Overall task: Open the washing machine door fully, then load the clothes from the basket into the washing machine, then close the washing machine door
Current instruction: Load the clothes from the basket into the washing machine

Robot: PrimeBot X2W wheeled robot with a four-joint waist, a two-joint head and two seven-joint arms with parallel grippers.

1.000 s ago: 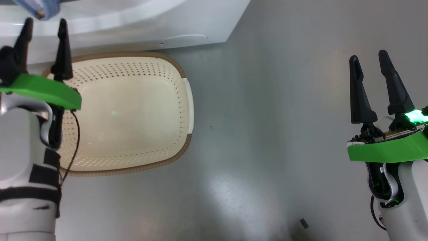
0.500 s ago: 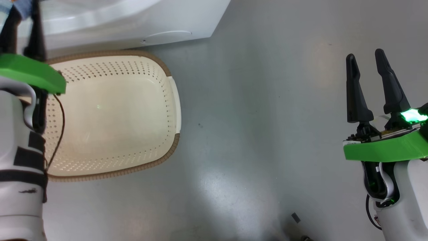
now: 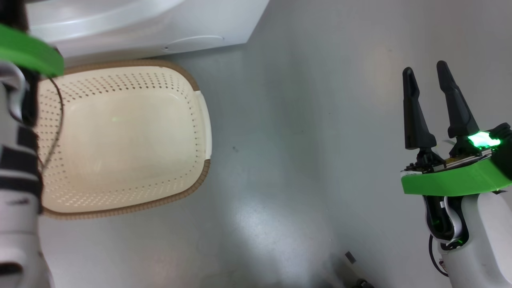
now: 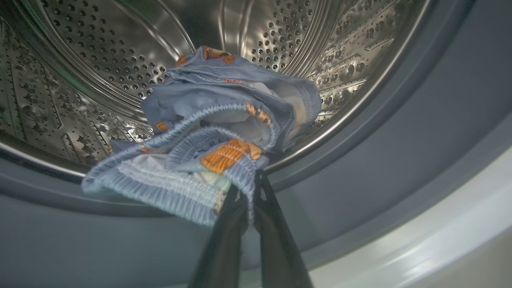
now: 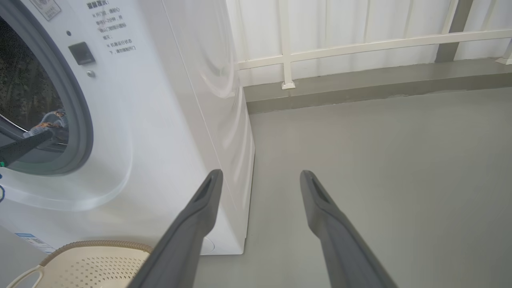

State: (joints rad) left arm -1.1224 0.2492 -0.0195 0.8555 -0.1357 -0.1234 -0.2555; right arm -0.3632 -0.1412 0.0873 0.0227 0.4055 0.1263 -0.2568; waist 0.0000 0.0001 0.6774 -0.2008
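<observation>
Our left gripper (image 4: 251, 188) now has its two dark fingers pressed together, where a second ago they stood spread. Its tips touch the hem of the light blue, orange-printed fabric bundle (image 4: 216, 116); a fold is caught. The bundle lies in the mouth of the big white front-loading washing machine (image 5: 168, 120), partly over its lip. Just before the machine, the cream perforated plastic basket (image 3: 120, 132) holds no clothes, so we judge loading nearly done. Well right of the machine, our right gripper (image 3: 425, 68) hangs spread, holding nothing.
</observation>
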